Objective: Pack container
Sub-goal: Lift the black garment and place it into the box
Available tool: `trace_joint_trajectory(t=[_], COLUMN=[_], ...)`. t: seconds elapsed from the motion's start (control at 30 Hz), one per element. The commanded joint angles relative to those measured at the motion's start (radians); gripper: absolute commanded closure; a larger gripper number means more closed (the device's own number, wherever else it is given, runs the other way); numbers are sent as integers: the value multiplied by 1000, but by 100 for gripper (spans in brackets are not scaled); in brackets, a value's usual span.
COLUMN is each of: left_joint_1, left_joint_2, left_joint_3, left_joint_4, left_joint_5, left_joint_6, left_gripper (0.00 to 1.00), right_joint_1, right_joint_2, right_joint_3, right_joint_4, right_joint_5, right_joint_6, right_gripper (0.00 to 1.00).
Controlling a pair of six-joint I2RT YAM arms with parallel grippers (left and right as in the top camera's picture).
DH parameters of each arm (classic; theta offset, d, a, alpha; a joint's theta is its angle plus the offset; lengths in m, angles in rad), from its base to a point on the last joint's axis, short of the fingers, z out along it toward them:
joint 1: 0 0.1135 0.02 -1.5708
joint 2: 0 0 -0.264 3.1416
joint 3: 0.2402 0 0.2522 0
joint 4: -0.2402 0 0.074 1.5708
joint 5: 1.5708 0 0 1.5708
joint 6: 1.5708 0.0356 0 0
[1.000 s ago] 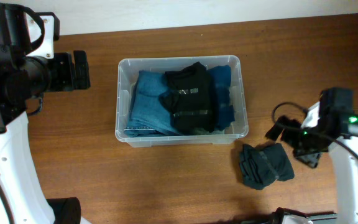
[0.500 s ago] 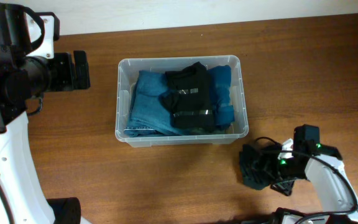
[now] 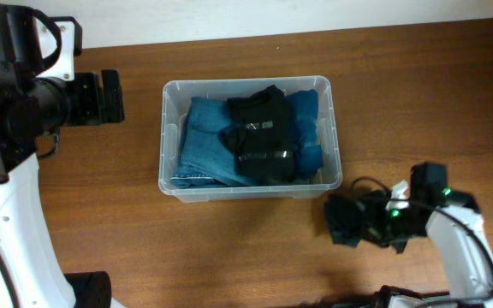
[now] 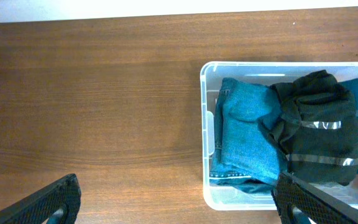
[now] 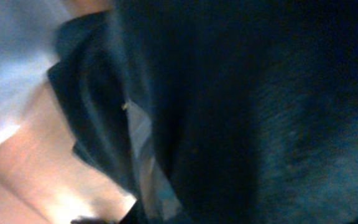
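Observation:
The container (image 3: 163,141), a clear plastic bin, stands mid-table, and its left end (image 4: 205,124) shows in the left wrist view. In it lie folded blue jeans (image 3: 202,141), a black garment with grey stripes (image 3: 264,133) and darker blue cloth (image 3: 308,115). A dark teal-black garment (image 3: 347,221) lies bunched on the table in front of the bin's right corner. My right gripper (image 3: 373,224) is low at its right side, shut on it. That cloth (image 5: 241,112) fills the right wrist view and hides the fingers. My left gripper (image 4: 176,205) hangs open, left of the bin.
Bare brown tabletop (image 3: 229,248) runs along the front and to the left of the bin. A pale wall (image 3: 229,17) borders the far edge of the table. The right arm's cable (image 3: 368,184) loops just above the dark garment.
The right arm came down and leftward onto the dark garment, and its jaws closed on it. The garment bunched up and shifted slightly left. The left arm stayed still.

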Motion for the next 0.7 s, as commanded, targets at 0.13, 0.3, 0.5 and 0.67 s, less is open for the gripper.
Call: trace_joint_trajectory(t=[0.13, 0.3, 0.5, 0.67], left_joint_1=[4, 4, 4, 4], left_joint_2=[-18, -18, -18, -18], left_joint_3=[-3, -3, -3, -3], left_joint_4=[0, 0, 0, -1], left_joint_5=[-10, -10, -10, -10], left_joint_6=[-6, -6, -6, -6], left_gripper=[1, 1, 1, 1], right_joint_1=[20, 135, 394, 634], right_joint_2=[-108, -113, -47, 111], right_joint_3=[467, 607, 604, 604], right_joint_4=[-176, -46, 266, 492], right_joint_5=[-80, -229, -247, -221], right_joint_6=[-39, -35, 96, 138], right_gripper=[88, 88, 88, 87])
